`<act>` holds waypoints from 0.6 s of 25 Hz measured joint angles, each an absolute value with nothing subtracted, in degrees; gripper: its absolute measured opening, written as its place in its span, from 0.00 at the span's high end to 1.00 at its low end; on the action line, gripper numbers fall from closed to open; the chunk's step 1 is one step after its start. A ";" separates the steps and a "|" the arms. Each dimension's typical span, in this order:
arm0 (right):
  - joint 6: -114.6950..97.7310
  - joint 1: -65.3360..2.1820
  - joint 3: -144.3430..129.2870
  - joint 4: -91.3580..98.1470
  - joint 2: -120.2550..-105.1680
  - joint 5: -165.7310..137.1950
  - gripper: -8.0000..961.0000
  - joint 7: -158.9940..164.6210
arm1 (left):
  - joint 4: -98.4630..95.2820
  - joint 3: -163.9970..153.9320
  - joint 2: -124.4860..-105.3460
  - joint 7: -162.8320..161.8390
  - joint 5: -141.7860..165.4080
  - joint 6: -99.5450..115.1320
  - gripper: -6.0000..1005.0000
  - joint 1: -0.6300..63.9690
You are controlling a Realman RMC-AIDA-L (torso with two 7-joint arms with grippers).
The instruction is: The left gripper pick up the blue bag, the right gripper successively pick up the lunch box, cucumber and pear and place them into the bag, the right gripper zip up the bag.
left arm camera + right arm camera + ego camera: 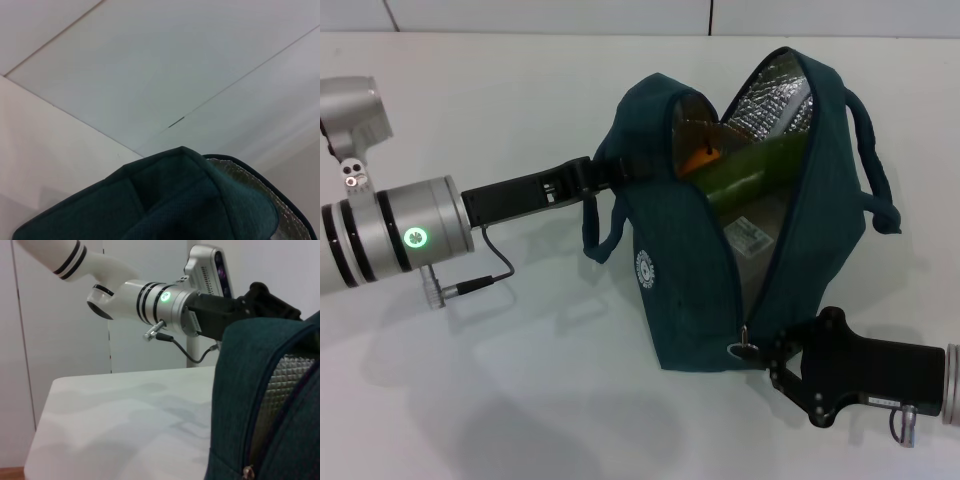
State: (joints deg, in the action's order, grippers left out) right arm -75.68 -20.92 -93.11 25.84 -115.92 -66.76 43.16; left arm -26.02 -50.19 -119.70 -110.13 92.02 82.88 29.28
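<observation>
Head view shows the blue bag point(695, 270) standing on the white surface point(520, 400) with its mouth gaping, and every other thing is best placed against it. Inside the bag's opening the cucumber point(760, 165) lies slantwise across the top, the pear point(703, 156) shows as an orange patch just behind it, and the lunch box point(752, 235) sits beneath, its label visible. So loading looks finished and only the zipping is left.

At the bag's upper left edge the left gripper point(610, 172) grips the fabric near a handle; its fingers are closed on the cloth, apparently to keep the bag upright and the zip line taut. At the bag's lower right corner the right gripper point(782, 362) sits just beside the ring zip pull point(746, 345). I cannot tell whether its fingers have pinched the pull or merely flank it. Being at the zip's start suits drawing it along the open seam.
</observation>
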 joint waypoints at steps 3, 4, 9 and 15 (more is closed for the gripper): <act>-75.52 -20.92 -93.18 25.84 -115.92 -66.40 0.91 43.15 | -25.95 -50.18 -119.70 -110.13 92.02 82.89 0.92 29.24; -75.51 -20.92 -93.16 25.84 -115.92 -66.38 0.93 43.16 | -25.93 -50.19 -119.70 -110.13 92.02 82.89 0.92 29.24; -75.62 -20.91 -93.15 25.84 -115.85 -66.34 0.98 43.05 | -25.90 -50.18 -119.70 -110.13 92.02 82.89 0.92 29.25; -78.82 -20.30 -92.65 26.15 -115.39 -66.35 0.98 42.17 | -25.91 -50.03 -119.63 -110.13 92.02 83.04 0.92 28.70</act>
